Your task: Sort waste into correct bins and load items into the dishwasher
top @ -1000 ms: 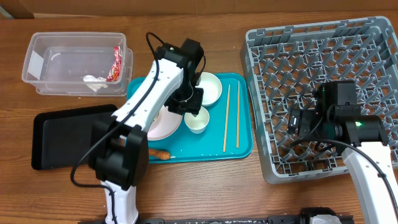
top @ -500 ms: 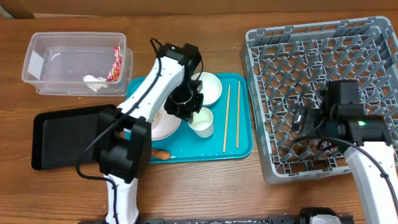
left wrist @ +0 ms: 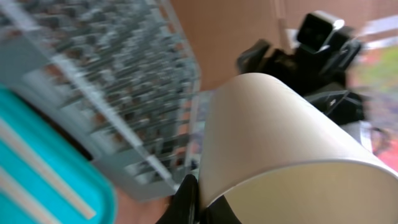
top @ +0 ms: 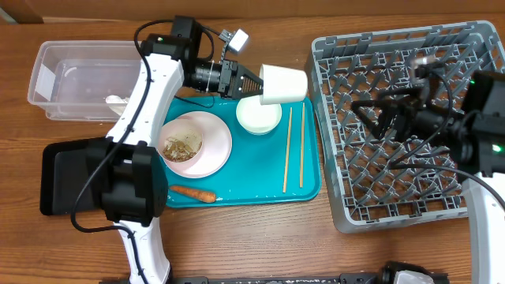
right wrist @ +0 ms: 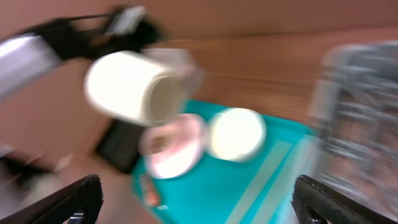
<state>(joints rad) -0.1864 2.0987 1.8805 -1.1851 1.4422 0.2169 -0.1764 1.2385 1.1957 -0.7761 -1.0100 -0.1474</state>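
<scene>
My left gripper (top: 251, 81) is shut on the small white cup (top: 282, 84) and holds it on its side in the air, above the white bowl (top: 259, 118). In the left wrist view the cup (left wrist: 280, 143) fills the frame with its rim between my fingers (left wrist: 198, 202). The plate (top: 207, 150) carries rice-like scraps (top: 180, 146). The carrot (top: 193, 192) and two chopsticks (top: 288, 150) lie on the teal tray (top: 260, 177). My right gripper (top: 384, 113) is open over the grey dish rack (top: 442, 71). The right wrist view is blurred but shows the cup (right wrist: 134, 87), the bowl (right wrist: 236, 134) and open fingers (right wrist: 205, 205).
The clear tub (top: 71, 75) at the back left holds the white tissue (top: 118, 100); my left arm hides the red wrapper. The black tray (top: 71, 177) sits at the front left. The rack (left wrist: 106, 74) shows beyond the cup in the left wrist view.
My left gripper has lifted the cup off the teal tray and carried it up and right toward the rack. The right arm has risen and swung left over the rack.
</scene>
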